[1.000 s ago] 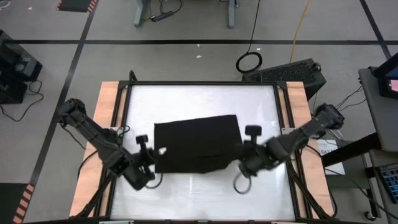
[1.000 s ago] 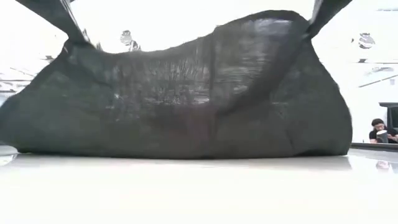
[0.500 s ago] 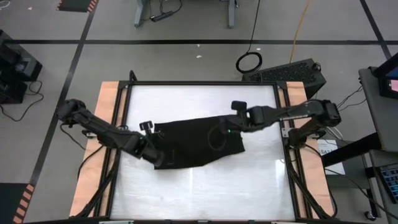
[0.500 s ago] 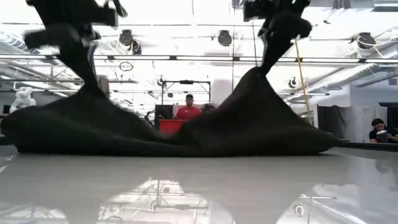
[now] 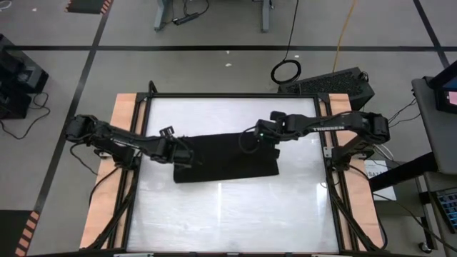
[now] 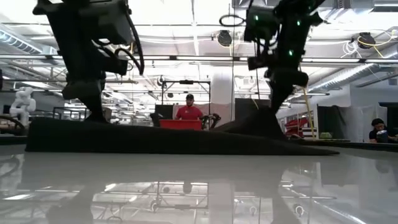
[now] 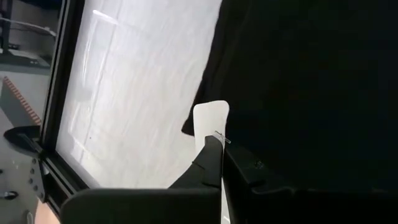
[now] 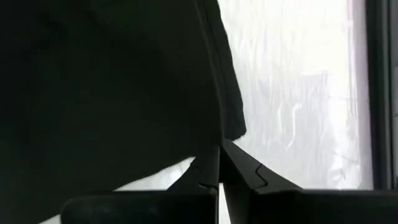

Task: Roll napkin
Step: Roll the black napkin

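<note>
I have the napkin (image 5: 227, 157) lying folded as a wide dark band across the middle of the tabletop (image 5: 228, 214), closer to the far half than the near one. My left claw (image 5: 187, 156) is pinched closed on the napkin's left end, and my right claw (image 5: 251, 140) is pinched closed on cloth at the far edge, right of centre. From table height the cloth peaks up under the right claw (image 6: 273, 112) while the left end is held up off the table under the left claw (image 6: 93, 115).

My worry is uneven tension: the two grips sit at different depths, so I judge any pull toward the near side would skew the fold and give a cone, not a roll. The thin cloth could also slip out of a closed claw, or several layers could be dragged along the glossy surface instead of turning over. The white tag (image 7: 210, 124) near my left fingers could snag.

Room looks generous: bare tabletop lies open on the near side and on the far side too. The napkin's right edge (image 8: 227, 93) stays well clear of the frame rail (image 5: 323, 135), and the left end is well apart from the left rail.
</note>
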Motion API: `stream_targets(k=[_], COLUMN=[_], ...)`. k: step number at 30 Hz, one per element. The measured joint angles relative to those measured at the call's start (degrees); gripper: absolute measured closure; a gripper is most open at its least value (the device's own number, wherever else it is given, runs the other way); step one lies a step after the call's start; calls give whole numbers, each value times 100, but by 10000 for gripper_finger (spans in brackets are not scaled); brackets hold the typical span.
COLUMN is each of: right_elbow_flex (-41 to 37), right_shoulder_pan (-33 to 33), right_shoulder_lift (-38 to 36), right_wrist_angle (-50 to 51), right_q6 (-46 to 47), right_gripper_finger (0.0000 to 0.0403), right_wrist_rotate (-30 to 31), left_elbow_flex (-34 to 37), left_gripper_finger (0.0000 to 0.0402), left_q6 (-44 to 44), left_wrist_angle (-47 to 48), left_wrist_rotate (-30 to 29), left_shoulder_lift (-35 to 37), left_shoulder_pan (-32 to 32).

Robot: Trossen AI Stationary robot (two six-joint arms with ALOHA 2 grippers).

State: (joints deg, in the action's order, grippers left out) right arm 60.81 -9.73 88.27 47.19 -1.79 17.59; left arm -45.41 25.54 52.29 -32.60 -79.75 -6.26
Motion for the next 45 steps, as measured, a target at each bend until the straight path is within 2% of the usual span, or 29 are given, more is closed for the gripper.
stream_targets(k=[13, 20, 31, 37, 45], right_elbow_flex=[-246, -244, -244, -244, -235], right_shoulder_pan=[-610, -815, -821, -819, -1154], right_shoulder_lift=[0, 0, -23, -471, -839], right_wrist_angle=[-847, -982, -1093, -1335, -1557], right_q6=[-492, -588, -954, -1225, -1345], right_gripper_finger=[402, 402, 403, 403, 403], right_wrist_rotate=[4, -104, -99, 95, -85], left_elbow_flex=[0, 0, 0, -2, -4], left_gripper_finger=[393, 392, 391, 391, 391], left_q6=[-543, -642, -505, -505, -643], left_wrist_angle=[-395, -382, -213, -203, -249], left_wrist_rotate=[371, 457, -49, -209, -505], left_shoulder_lift=[2, 2, 7, 84, 247], left_shoulder_pan=[721, 821, 581, 544, 656])
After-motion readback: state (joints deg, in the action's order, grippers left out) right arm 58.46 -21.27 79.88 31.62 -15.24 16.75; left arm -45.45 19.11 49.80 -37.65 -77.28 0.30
